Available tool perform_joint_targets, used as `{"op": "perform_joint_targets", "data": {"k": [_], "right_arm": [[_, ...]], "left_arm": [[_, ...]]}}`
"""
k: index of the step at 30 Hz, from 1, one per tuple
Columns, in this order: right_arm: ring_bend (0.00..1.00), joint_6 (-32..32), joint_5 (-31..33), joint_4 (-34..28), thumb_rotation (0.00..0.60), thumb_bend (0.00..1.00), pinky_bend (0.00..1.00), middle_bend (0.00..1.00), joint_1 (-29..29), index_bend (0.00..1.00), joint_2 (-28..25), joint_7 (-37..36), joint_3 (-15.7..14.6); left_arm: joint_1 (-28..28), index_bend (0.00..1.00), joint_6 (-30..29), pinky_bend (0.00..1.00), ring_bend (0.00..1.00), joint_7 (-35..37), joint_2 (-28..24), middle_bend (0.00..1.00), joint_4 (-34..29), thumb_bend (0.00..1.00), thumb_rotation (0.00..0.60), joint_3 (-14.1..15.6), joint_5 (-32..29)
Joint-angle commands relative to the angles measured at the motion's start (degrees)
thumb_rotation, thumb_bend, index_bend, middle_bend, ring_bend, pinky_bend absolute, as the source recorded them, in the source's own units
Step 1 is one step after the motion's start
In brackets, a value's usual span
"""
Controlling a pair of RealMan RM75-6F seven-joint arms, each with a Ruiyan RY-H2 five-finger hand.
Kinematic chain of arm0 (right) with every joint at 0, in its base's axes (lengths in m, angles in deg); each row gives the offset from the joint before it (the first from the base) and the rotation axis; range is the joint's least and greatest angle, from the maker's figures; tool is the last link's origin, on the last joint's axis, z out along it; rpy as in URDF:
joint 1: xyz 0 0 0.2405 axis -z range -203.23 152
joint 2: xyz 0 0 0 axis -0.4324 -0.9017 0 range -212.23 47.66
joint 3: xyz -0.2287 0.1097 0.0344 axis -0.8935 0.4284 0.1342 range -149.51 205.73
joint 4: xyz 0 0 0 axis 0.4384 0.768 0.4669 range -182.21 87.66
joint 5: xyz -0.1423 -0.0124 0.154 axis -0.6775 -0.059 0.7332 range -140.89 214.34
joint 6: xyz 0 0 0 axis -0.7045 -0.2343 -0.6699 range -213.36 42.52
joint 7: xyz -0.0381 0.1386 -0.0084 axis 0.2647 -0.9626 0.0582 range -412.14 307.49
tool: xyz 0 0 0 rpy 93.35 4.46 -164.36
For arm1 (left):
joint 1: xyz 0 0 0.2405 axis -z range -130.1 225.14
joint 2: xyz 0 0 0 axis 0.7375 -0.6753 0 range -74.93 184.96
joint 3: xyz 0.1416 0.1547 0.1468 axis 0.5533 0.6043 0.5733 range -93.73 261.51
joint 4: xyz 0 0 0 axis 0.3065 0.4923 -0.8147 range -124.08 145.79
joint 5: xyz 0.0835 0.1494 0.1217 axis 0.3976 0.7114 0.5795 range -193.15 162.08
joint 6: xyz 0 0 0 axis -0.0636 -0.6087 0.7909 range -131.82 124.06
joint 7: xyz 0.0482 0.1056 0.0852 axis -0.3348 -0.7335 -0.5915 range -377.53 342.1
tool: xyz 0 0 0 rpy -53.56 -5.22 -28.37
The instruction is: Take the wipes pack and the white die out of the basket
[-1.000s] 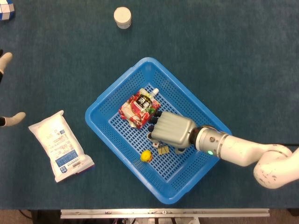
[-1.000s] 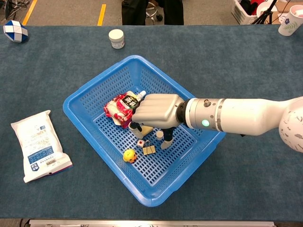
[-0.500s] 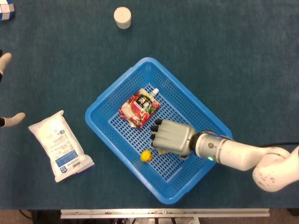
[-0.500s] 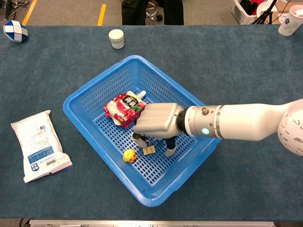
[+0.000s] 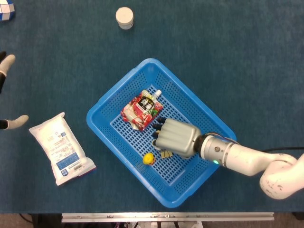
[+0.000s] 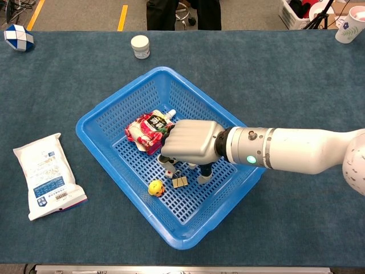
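Two task items noted. Wipes pack (image 5: pixel 61 148) lies flat on the table, well left of the blue basket (image 5: pixel 114 97) and outside it. White die (image 6: pixel 169 172) sits on the basket floor, only partly visible in chest view, under the fingertips of the right hand (image 6: pixel 190 142); head view hides it beneath that hand (image 5: pixel 175 137).

Right hand is inside the basket, palm down, fingers curled toward the floor around the die; whether it actually grips the die cannot be told.

Left hand (image 5: pixel 8 90) shows only at the frame edge in head view, well left of the basket, two pale fingertips spread apart, holding nothing.

Also in the basket: red drink pouch (image 6: pixel 147 131) just beside the right hand, yellow ball (image 6: pixel 155 187) and a small binder clip (image 6: pixel 179 181) near the die.
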Motion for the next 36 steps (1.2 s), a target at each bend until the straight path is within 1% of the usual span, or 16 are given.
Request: {"op": "perform_joint_targets", "data": {"k": [1,4,6,7,9,12,18,23,31,36], "right_arm": [[0.2,-1.2,1.8,0.6,0.6,0.13,0.2,0.39,-0.1,0.43,0.9,1.6,0.3],[0.2,-1.0,3.4,0.7,0.6,0.18,0.2,0.39,-0.8,0.43,1.6,2.8,0.3],[0.2,-0.9,4.2,1.0,0.6,0.24,0.2,0.39,-1.3,0.43,2.1,3.9,0.1],[0.2,-1.0,4.8,1.0,0.6,0.24,0.2,0.39,-1.6,0.43,2.4,4.6,0.0],[0.2,-1.2,5.7,0.9,0.6,0.25,0.2,0.39,-2.0,0.44,2.7,5.4,-0.1],[0.2,-1.7,6.7,0.7,0.6,0.25,0.2,0.39,-2.4,0.47,3.0,6.2,-0.2],[0.2,-2.1,8.2,0.5,0.6,0.26,0.2,0.39,-3.0,0.49,3.4,7.3,-0.8],[0.2,-2.5,8.8,0.3,0.6,0.32,0.2,0.39,-3.3,0.52,3.5,7.8,-1.5],[0.2,-3.2,9.0,0.1,0.6,0.33,0.2,0.39,-3.6,0.52,3.2,8.1,-2.1],[0.2,-4.0,8.6,-0.2,0.6,0.33,0.2,0.39,-3.5,0.52,3.2,7.4,-1.4]], "left_arm": [[-0.1,0.0,0.0,0.0,0.0,0.1,-0.1,0.0,0.0,0.0,0.6,0.0,0.1],[-0.2,0.0,-0.1,0.0,0.0,0.2,-0.2,0.0,0.0,0.0,0.6,-0.1,0.0],[-0.3,0.0,-0.3,0.0,0.0,0.4,-0.4,0.0,0.1,0.0,0.6,0.0,0.1],[-0.5,0.0,-0.4,0.0,0.0,0.6,-0.4,0.0,0.1,0.0,0.6,0.1,0.2],[-0.6,0.0,-0.5,0.0,0.0,0.7,-0.6,0.0,0.2,0.0,0.6,0.1,0.4],[-0.9,0.0,-0.6,0.0,0.0,1.2,-0.7,0.0,0.4,0.0,0.6,0.3,0.7],[-1.2,0.0,-0.7,0.0,0.0,1.8,-0.8,0.0,0.6,0.0,0.6,0.4,1.4],[-1.2,0.0,-0.5,0.0,0.0,1.9,-0.8,0.0,0.7,0.0,0.6,0.4,1.7],[-1.1,0.0,-0.2,0.0,0.0,1.7,-0.8,0.0,0.6,0.0,0.6,0.4,1.7],[-1.0,0.0,0.2,0.0,0.0,1.9,-0.8,0.0,0.6,0.0,0.6,0.4,1.5]]}}
